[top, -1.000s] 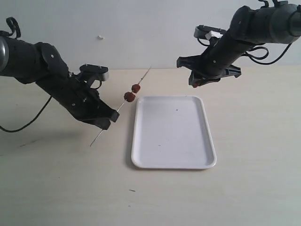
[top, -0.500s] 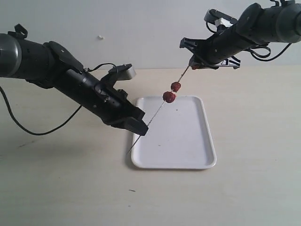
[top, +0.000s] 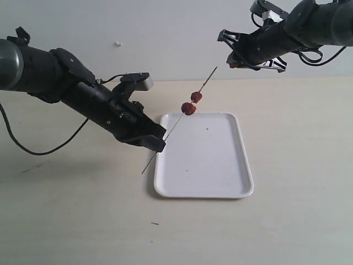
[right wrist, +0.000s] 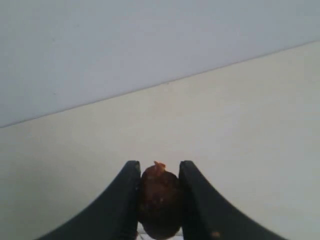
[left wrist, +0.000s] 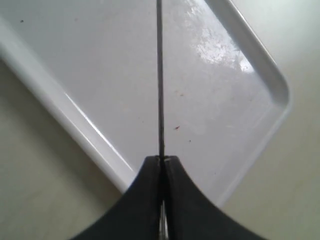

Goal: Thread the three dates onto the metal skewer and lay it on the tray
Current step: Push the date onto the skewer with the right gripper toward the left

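Observation:
My left gripper is shut on the thin metal skewer, which slants up to the right above the white tray. Two dark red dates sit threaded on its upper half. In the left wrist view the skewer runs straight out from the shut gripper over the tray. My right gripper hangs in the air just past the skewer's tip, shut on the third date, which fills the gap of the gripper.
The pale tabletop lies all round the tray, with a plain wall behind. A tiny dark speck lies on the tray and another on the table near the front.
My left arm swung right, carrying the skewer over the tray, then drew back a little. My right gripper rose and shifted with its date, and now sits just beyond the skewer's tip.

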{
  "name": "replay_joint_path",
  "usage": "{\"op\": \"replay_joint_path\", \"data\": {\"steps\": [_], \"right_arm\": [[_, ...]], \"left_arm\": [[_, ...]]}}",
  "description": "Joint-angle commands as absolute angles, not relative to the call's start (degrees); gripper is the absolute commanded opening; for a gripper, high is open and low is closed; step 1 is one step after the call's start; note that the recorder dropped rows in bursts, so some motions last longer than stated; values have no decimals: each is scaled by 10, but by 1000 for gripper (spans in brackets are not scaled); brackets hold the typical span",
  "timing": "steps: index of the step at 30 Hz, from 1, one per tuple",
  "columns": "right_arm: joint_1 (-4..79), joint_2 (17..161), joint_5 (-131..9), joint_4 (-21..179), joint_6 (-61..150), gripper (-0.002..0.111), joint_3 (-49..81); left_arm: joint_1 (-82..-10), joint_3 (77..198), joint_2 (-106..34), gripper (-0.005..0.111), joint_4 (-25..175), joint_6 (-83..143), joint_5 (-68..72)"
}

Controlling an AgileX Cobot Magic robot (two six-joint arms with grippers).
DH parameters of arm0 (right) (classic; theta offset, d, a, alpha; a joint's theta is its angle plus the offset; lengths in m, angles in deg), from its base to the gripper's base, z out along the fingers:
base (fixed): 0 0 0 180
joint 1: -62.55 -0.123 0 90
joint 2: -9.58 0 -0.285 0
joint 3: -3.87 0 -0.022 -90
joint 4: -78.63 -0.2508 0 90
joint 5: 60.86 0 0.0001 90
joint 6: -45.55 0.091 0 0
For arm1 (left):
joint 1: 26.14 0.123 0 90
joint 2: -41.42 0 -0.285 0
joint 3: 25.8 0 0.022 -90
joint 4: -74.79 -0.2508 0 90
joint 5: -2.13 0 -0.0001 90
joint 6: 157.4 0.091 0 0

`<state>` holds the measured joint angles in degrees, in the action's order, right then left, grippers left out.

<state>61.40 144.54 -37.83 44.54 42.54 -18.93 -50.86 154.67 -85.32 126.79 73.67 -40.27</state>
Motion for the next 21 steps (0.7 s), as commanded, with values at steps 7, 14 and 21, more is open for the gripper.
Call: {"op": "replay_joint_path", "data": {"steps": [7,14,21], "right_arm": [[616,1441,-358,393,418,27,-193],[616,1441,-346,342,394,27,-193],[616,1441,-345,338,357,27,-193]], "left_arm": [[-509,1551,-851,0,1262,736,-401],[-509,1551,-851,0,1264,736,-408],[-509,1551,-851,0,1264,738,-412]]}}
